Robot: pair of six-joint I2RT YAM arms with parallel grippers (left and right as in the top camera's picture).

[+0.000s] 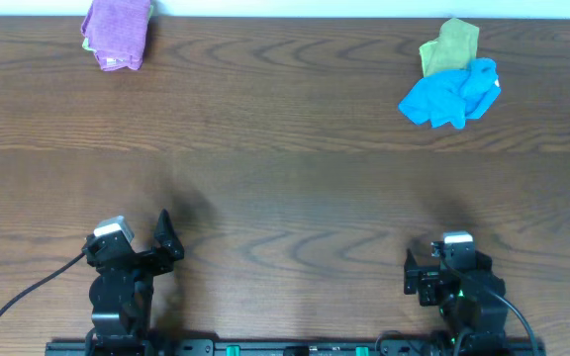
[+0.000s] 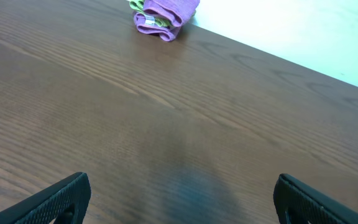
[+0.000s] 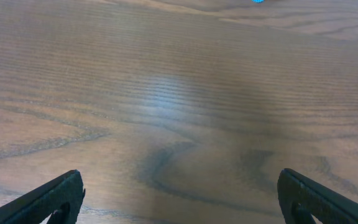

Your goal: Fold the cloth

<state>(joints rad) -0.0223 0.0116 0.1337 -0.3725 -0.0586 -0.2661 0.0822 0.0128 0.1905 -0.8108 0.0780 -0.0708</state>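
Observation:
The cloth [image 1: 450, 96] is a sky-blue towel lying crumpled in a heap at the far right of the wooden table [image 1: 285, 168]. Only a tiny blue speck of it shows at the top edge of the right wrist view [image 3: 258, 1]. My left gripper [image 1: 161, 242] is at the near left, open and empty, with bare wood between its fingers [image 2: 182, 186]. My right gripper [image 1: 448, 265] is at the near right, open and empty over bare wood [image 3: 179, 183]. Both grippers are far from the cloth.
A yellow-green cloth [image 1: 450, 46] lies bunched right behind the blue one, touching it. A purple cloth [image 1: 117, 32] sits folded at the far left edge, also in the left wrist view [image 2: 166, 12], with a yellow-green bit under it.

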